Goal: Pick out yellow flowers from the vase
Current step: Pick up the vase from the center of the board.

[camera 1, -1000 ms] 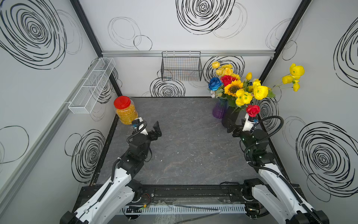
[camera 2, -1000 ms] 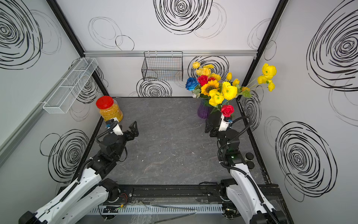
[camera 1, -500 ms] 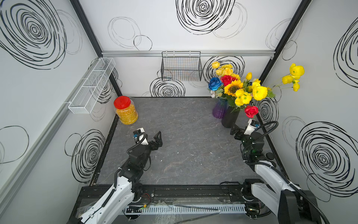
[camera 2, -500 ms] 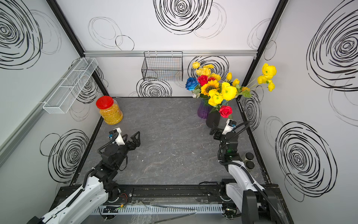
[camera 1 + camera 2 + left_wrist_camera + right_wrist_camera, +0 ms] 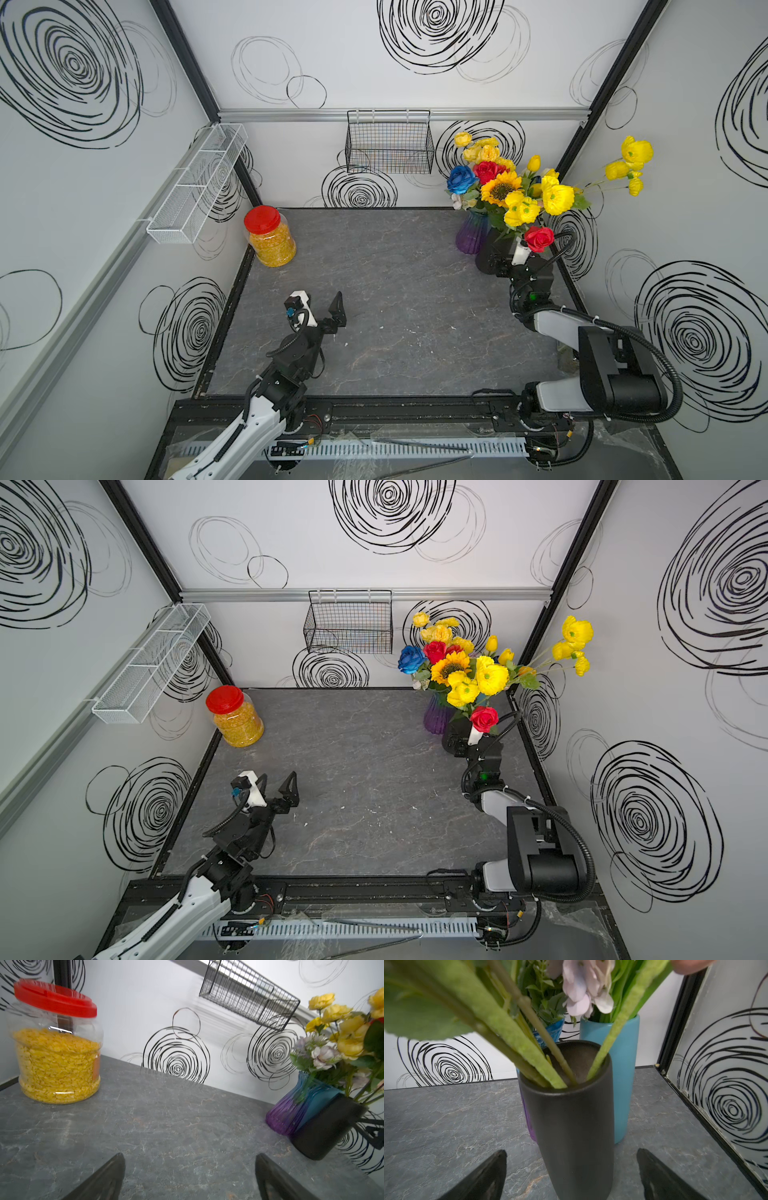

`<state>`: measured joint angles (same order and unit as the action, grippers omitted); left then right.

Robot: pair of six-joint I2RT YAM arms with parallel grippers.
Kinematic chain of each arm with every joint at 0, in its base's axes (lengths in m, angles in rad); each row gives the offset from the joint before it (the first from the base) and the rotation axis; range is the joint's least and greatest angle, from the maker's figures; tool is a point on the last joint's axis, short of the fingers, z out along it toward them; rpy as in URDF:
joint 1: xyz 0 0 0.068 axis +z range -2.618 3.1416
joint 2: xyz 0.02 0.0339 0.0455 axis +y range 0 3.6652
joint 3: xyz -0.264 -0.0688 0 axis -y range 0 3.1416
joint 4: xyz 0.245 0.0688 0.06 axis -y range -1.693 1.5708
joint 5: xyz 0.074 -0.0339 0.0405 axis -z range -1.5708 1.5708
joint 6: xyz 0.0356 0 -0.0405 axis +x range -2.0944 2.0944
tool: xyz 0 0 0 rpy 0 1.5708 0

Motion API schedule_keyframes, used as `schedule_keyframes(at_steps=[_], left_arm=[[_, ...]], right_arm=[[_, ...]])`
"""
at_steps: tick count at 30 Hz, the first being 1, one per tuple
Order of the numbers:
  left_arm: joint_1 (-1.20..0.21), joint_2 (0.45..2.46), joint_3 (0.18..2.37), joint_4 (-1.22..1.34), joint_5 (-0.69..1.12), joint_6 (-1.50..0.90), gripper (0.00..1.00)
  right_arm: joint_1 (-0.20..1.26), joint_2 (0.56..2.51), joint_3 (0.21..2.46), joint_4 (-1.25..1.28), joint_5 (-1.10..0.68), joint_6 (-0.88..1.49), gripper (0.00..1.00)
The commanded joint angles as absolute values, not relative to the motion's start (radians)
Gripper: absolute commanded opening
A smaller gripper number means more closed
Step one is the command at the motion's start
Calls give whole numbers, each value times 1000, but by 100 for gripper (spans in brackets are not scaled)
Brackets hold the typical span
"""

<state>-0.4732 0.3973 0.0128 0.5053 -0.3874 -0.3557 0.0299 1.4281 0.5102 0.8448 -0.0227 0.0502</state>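
At table [image 5: 395,311] far-right corner, right gripper [image 5: 571,1150] spread before black vase [image 5: 571,1118]; left gripper [image 5: 189,1155] spread. We rate yellow flowers [image 5: 557,199] light, floppy (blooms crush); pinch stems [image 5: 616,1022] above rim.

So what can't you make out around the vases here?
- Which vase each of the yellow flowers stands in: top views, blooms cover the stems; right wrist view cuts off the blooms.
- Teal vase: top views, mostly hidden under the blooms.
- Right fingers: top views, lost against the black vase below the red rose.
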Motion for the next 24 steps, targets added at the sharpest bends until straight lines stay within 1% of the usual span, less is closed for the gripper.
schedule_keyframes(at_steps=[1, 5, 7, 13, 24], left_arm=[[-477, 362, -49, 591, -431, -314, 99], [-479, 363, -56, 599, -423, -314, 99], [-480, 378, -57, 614, -418, -311, 99], [-483, 416, -52, 640, -404, -303, 99], [-485, 429, -54, 650, -414, -300, 99]], right_arm=[[12, 1466, 536, 964, -54, -2, 100], [4, 1506, 569, 980, -99, -59, 100], [-16, 1526, 592, 976, -150, -60, 100], [-40, 1568, 627, 1006, -212, -66, 100], [-41, 1668, 691, 1057, -250, -94, 99]])
